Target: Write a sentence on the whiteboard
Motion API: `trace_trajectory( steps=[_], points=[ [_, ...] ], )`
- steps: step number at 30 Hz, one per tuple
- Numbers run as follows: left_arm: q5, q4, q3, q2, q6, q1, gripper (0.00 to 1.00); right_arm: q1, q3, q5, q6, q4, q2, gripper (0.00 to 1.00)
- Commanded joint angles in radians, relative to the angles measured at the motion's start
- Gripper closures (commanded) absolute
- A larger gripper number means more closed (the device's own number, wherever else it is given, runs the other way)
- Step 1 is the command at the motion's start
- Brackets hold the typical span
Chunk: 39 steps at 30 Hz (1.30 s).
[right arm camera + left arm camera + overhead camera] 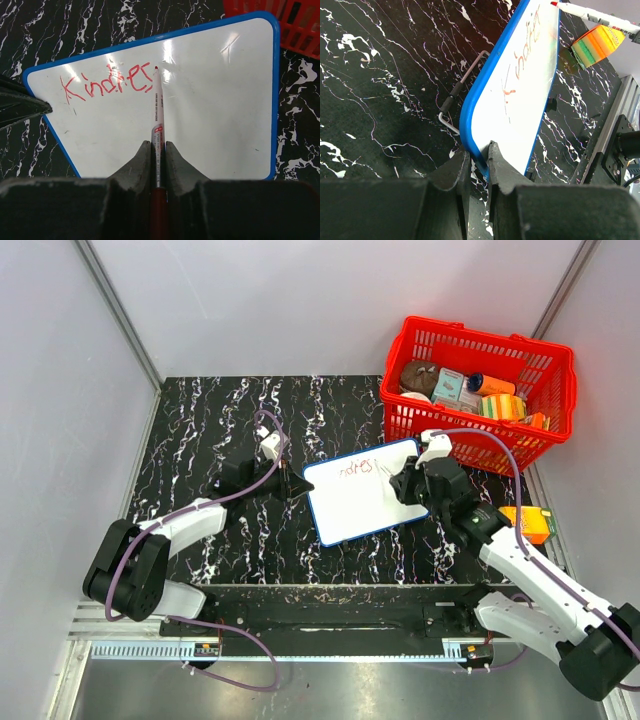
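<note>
On the dark marbled table [215, 430]: the whiteboard [365, 495] is laid askew at the middle, its far right corner near the red basket [548, 368].
Left side: the left gripper [479, 150] is clenched on the board's blue frame at the left corner, so the board is pinned against sliding.
Right side: the right gripper [158, 146] is clamped on a marker [158, 107], which is pointed toward the far edge of the board.
Written so far: the sentence [105, 85] is only begun; red letters reading roughly "Kindnes" are seen along the far left part, and the rest of the white face is blank.
Tip: the red tip is placed just right of the last letter; whether it is pressed to the surface cannot be told.
Step in hand: the first word is judged to be nearly finished, with most of the task left.
Done well: light, even contact is called for, and the next letter is best started just beside the last one, on the same baseline and at matching height.
Spacing: small strokes are advised, since room toward the right edge is limited, and later words are best set on a fresh, nearer line.
Risk: fresh ink could be smeared if the fingers are dragged across it, and the board could be twisted if the left hold is loosened.
Off to the right: an orange box [530, 523] is seen beside the right arm, apart from the board.
</note>
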<state>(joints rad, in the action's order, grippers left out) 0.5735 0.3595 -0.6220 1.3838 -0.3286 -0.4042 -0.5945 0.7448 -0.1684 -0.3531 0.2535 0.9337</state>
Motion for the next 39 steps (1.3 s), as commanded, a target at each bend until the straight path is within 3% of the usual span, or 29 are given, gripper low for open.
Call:
trace_trajectory(
  steps=[1, 16, 39],
  points=[
    [-0.155, -0.008, -0.010, 0.021, 0.157, 0.007, 1.00, 0.005, 0.050, -0.056, -0.009, -0.025, -0.001, 1.00],
    [-0.159, -0.010, -0.012, 0.021, 0.158, 0.007, 1.00, 0.018, 0.068, -0.022, 0.014, -0.034, 0.066, 1.00],
    [-0.162, -0.013, -0.012, 0.020, 0.161, 0.007, 1.00, 0.018, 0.033, -0.005, 0.000, -0.045, 0.042, 1.00]
  ],
)
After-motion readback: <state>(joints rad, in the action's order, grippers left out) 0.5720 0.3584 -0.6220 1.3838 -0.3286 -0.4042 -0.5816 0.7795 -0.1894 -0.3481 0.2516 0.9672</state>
